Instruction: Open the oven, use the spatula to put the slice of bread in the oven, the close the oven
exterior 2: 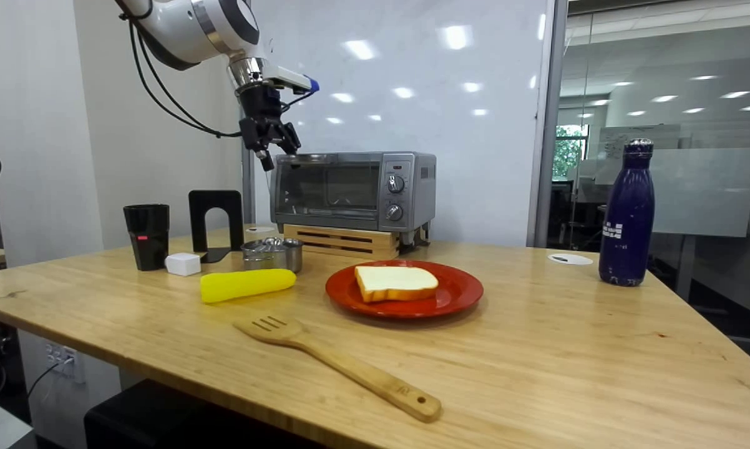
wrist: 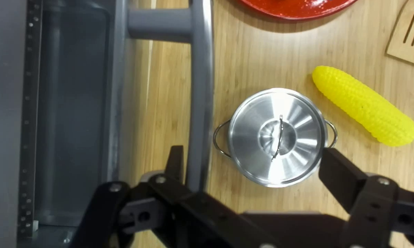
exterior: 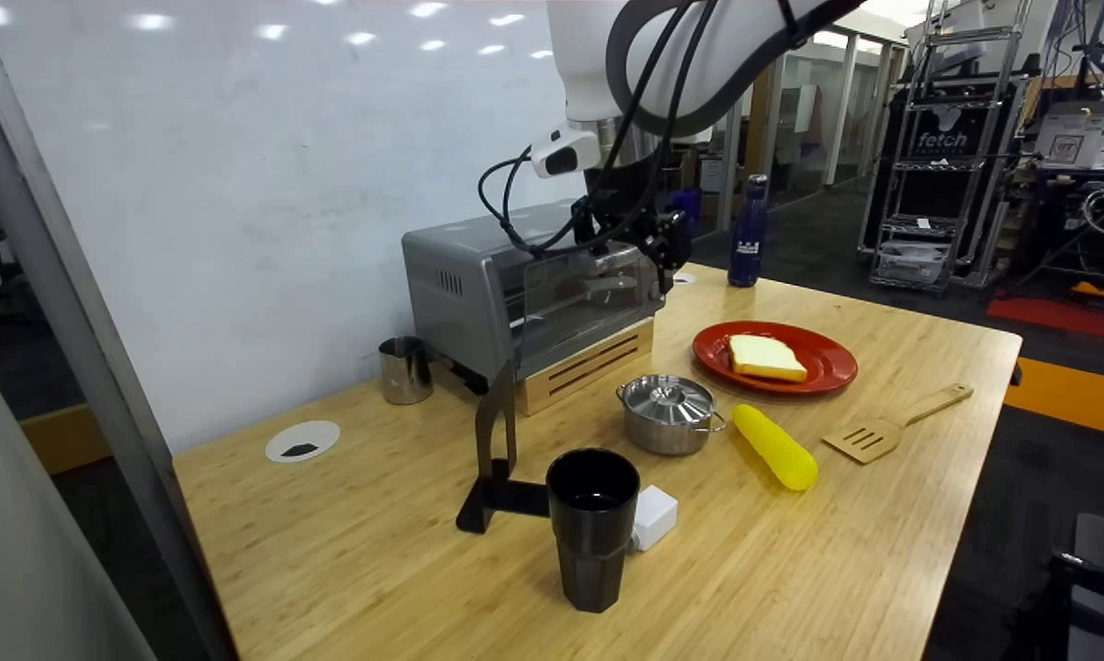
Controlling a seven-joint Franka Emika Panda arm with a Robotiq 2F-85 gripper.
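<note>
Oven [exterior 2: 353,190] ajar; slice of bread [exterior 2: 397,280] on the red plate [exterior 2: 465,290]

The oven rests on a slotted wooden stand [exterior 2: 342,241] along the edge of the bench [exterior 2: 568,349] nearest the whiteboard [exterior: 286,202]. Its glass door [exterior: 580,308] leans outward at the top. The tool [wrist: 255,165] stands with its fingers [wrist: 341,181] wide apart; in the wrist view the door's handle [wrist: 202,86] runs between them, just beside one. Contact cannot be told.

The slotted wooden spatula [exterior 2: 337,358] lies near the edge opposite the whiteboard, grip end outermost. A navy bottle [exterior 2: 626,218] stands upright by the adjoining edge; bare wood stretches between it and the plate.

The plate, glossy and round, carries the bread, pale with a golden-brown crust. The steel pot [wrist: 277,175] before the oven has its lid [wrist: 251,137] on; contents hidden. A black tumbler [exterior: 593,532] stands upright beside a white block [exterior 2: 183,264], a steel cup [exterior: 405,370] beside the oven.

A kernelled yellow corn cob [wrist: 365,106] lies between pot and spatula.
</note>
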